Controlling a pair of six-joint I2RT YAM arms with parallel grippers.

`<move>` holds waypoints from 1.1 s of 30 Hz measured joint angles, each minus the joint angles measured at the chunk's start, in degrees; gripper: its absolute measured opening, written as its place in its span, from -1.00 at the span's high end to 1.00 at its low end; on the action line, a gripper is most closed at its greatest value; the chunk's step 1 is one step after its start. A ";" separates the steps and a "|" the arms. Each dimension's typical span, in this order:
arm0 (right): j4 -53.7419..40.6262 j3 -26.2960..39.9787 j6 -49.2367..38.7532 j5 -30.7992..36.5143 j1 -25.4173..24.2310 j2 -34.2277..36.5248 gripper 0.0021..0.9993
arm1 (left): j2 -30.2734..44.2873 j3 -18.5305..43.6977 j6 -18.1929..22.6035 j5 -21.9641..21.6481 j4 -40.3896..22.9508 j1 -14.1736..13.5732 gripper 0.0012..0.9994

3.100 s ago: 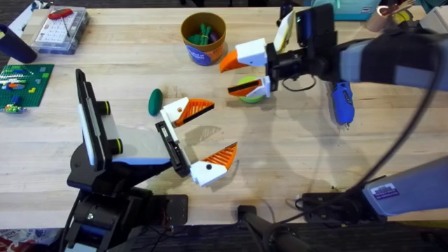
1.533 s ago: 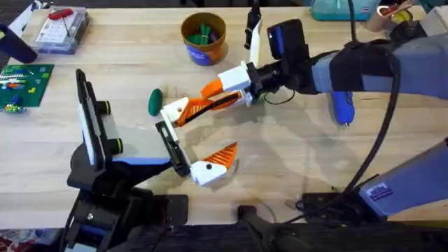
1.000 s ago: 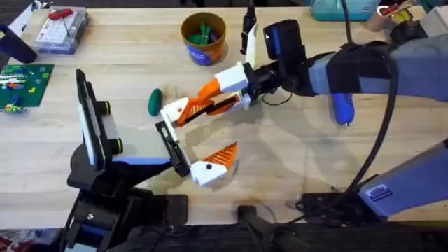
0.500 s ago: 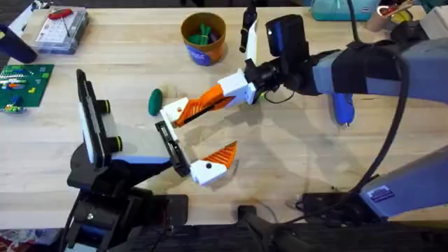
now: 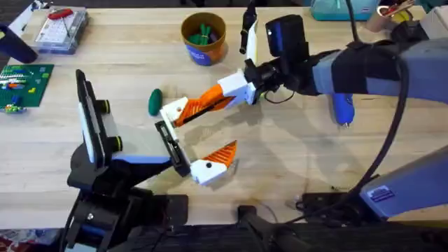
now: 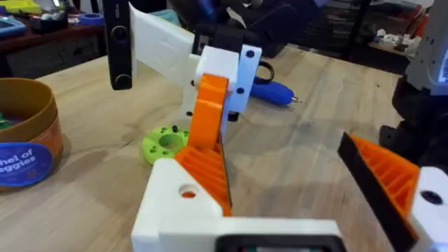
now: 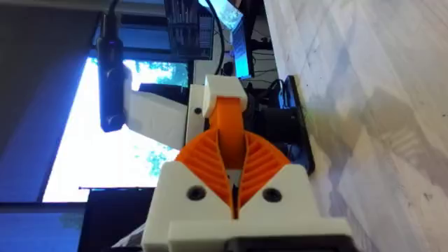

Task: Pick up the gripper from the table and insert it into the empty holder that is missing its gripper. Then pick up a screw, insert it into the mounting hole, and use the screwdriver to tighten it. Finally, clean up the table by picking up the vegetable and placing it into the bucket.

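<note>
The loose gripper (image 5: 176, 110), a white base with an orange ribbed wedge, sits at the far end of the holder (image 5: 170, 143), the black bar on the left arm. Whether it is seated in the bar I cannot tell. My right gripper (image 5: 210, 99) is shut on its orange tip, as the right wrist view shows with the wedge (image 7: 226, 129) clamped between both pads. The bar's fixed finger (image 5: 210, 166) stands far from it, so the left gripper (image 5: 222, 126) is open. The dark green vegetable (image 5: 155, 101) lies just left of the loose finger. The bucket (image 5: 203, 47) stands at the back.
A blue screwdriver (image 5: 341, 105) lies partly under the right arm. The lime-green disc with holes (image 6: 166, 143) sits beside the right gripper. A clear parts box (image 5: 59, 29) and a green brick plate (image 5: 24, 82) are at the far left.
The right gripper travelled left from the green disc to the loose finger and shut on its orange tip. Over the last half second nothing visibly moved.
</note>
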 joint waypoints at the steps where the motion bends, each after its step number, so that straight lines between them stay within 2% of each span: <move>1: 0.01 0.00 0.09 0.00 0.00 0.00 0.99 | 0.00 0.00 0.00 -0.04 0.00 0.00 -0.99; 8: 5.05 -0.02 1.45 0.73 0.13 0.11 0.99 | 0.00 0.00 0.71 -0.96 0.20 0.00 -0.99; 22: 7.33 -0.20 3.62 1.44 0.15 0.11 0.99 | 0.00 0.00 0.99 -1.22 0.20 0.00 -0.99; 24: 11.65 -1.11 5.63 1.96 0.16 0.13 0.99 | 0.00 0.00 1.30 -1.59 0.23 0.00 -0.99; 30: 39.73 -6.73 21.33 4.39 0.40 1.42 0.99 | 0.00 0.12 2.98 -2.42 1.21 0.00 -0.99; 33: 41.94 -8.23 27.78 5.67 0.61 1.44 0.99 | 0.00 0.17 3.01 -2.42 0.73 0.02 -0.99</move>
